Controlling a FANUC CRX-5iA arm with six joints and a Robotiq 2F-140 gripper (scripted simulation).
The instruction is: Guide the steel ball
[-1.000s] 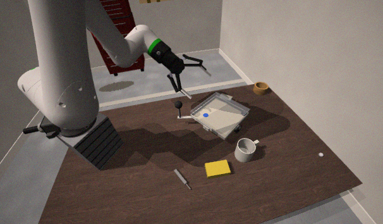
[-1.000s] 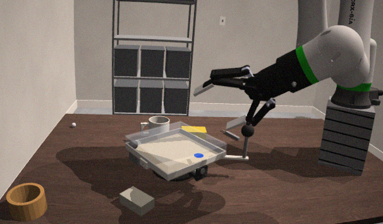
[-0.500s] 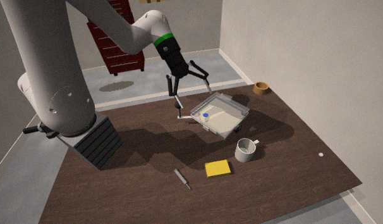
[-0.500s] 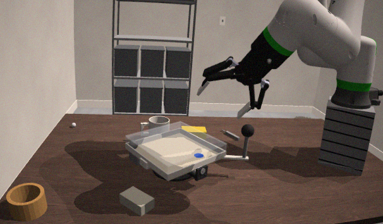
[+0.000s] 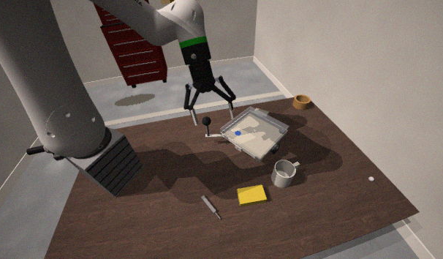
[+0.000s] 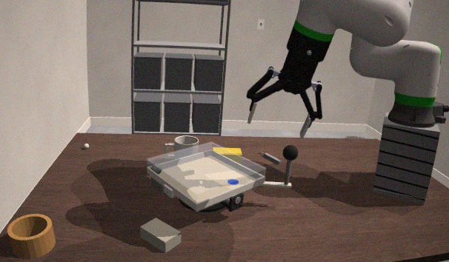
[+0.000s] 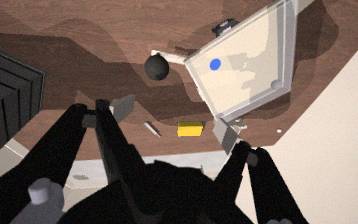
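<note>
The square clear-lidded plate [image 5: 253,153] [image 6: 177,192] [image 7: 286,45] sits on its pivot mount in the middle of the table and looks slightly tilted. A blue printed spot [image 5: 237,133] [image 6: 233,181] [image 7: 215,64] lies near the plate's corner on the handle side. The steel ball [image 7: 277,84] rests in a far corner of the plate, away from the spot. A lever with a black knob [image 5: 206,120] [image 6: 290,152] [image 7: 156,67] sticks up beside the plate. My gripper [image 5: 213,117] [image 6: 278,124] [image 7: 176,113] is open and empty, hanging in the air above the knob.
A grey mug [image 5: 284,173] [image 6: 185,142], a yellow block [image 5: 251,194] [image 6: 230,149] [image 7: 189,129] and a small tool [image 5: 211,207] [image 6: 270,158] lie near the plate. A grey block [image 6: 160,234] lies close by the plate; a wooden ring [image 5: 301,102] [image 6: 30,234] and a small white ball [image 5: 371,178] [image 6: 86,146] lie farther off. The arm's pedestal [image 5: 109,164] [image 6: 407,163] stands at the table's edge.
</note>
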